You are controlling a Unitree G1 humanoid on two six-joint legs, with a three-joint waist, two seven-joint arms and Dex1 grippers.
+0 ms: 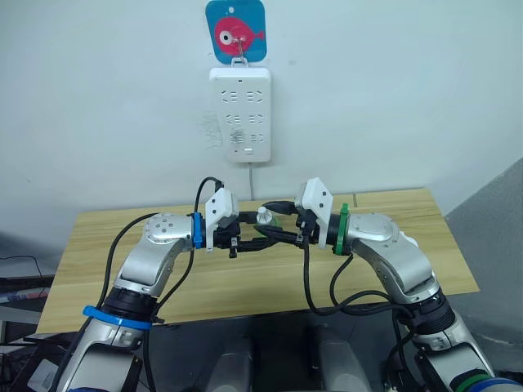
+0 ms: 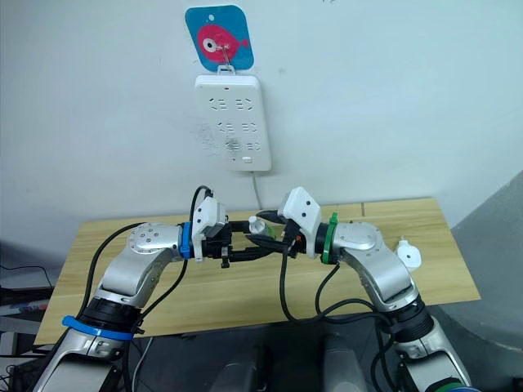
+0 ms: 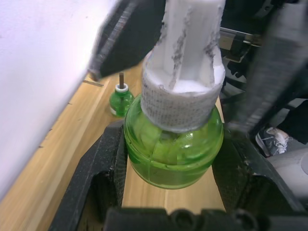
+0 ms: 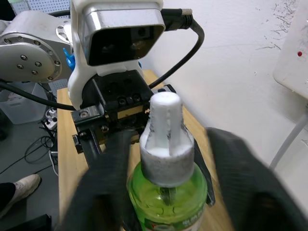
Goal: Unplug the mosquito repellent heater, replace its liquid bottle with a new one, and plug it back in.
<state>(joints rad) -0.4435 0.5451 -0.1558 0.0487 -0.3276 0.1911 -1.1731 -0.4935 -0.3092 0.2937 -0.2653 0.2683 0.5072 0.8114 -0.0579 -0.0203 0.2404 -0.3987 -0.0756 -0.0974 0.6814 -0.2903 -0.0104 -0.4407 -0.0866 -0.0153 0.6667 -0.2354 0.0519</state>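
A green liquid bottle [image 3: 173, 154] with a white cap [image 4: 165, 139] is held above the middle of the wooden desk [image 1: 98, 245], between the 2 hands. The left hand [image 1: 245, 238] is clamped on the bottle's round green body, with a black finger [image 3: 103, 168] pressed against each side, as seen in the left wrist view. The right hand [image 1: 282, 233] reaches in from 3 o'clock, its fingers [image 4: 103, 187] standing apart on either side of the bottle's cap and shoulder; whether they touch the bottle cannot be told.

The mosquito repellent heater [image 2: 409, 256], a small white round unit, is seen lying on the desk at 3 o'clock of the right arm, near the desk's right edge, unplugged. A second green bottle [image 3: 120, 100] with a thin dark wick is seen standing on the desk close to the wall.

A white multi-socket strip [image 1: 239, 113] is mounted on the wall at 12 o'clock, hung below a blue tag with a red fish [image 1: 237, 31]. A white cord [image 2: 258, 193] drops from the strip's lower edge.
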